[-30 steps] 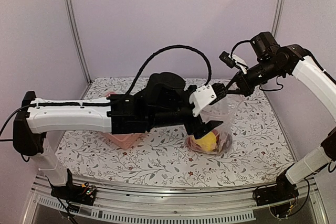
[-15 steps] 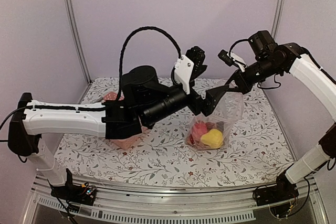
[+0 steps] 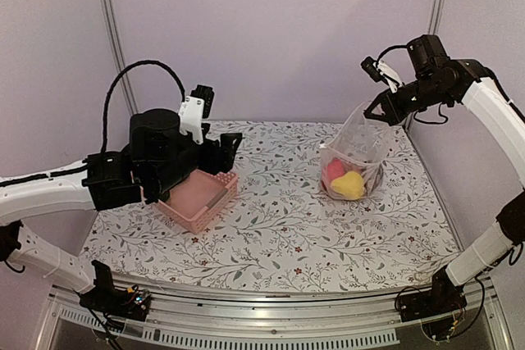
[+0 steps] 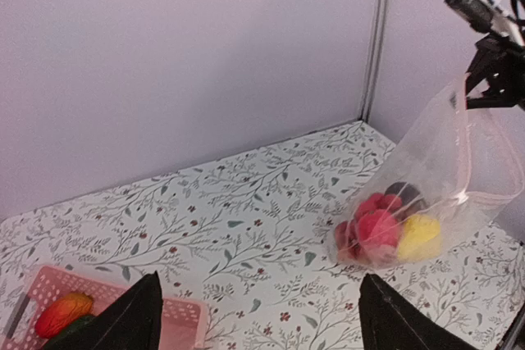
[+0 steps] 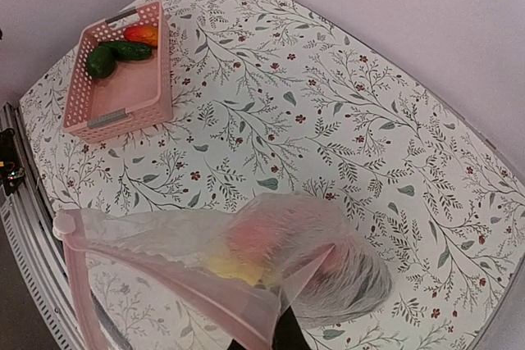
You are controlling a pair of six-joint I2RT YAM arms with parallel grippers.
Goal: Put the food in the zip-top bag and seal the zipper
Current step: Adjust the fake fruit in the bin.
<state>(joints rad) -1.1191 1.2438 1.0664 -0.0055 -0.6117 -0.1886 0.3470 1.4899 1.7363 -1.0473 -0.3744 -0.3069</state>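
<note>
The zip-top bag (image 3: 354,149) hangs upright at the right of the table, its bottom resting on the cloth. My right gripper (image 3: 382,110) is shut on its top edge. Inside lie food pieces: a red bunch (image 3: 334,171), a yellow piece (image 3: 349,187) and a dark one (image 4: 404,192). In the right wrist view the pinkish zipper (image 5: 164,280) runs along the bag's mouth, which gapes open. My left gripper (image 3: 228,147) is open and empty above the pink basket (image 3: 193,198). An orange-red piece (image 5: 141,34) and green pieces (image 5: 102,61) lie in the basket.
The flowered cloth (image 3: 271,219) covers the table between basket and bag. Metal frame posts (image 3: 111,30) stand at the back corners, with a plain wall behind. The right arm's cable (image 3: 426,116) loops near the bag's top.
My left arm has pulled back from the bag's mouth to the left, above the basket. The right gripper has lifted the bag slightly back and to the right.
</note>
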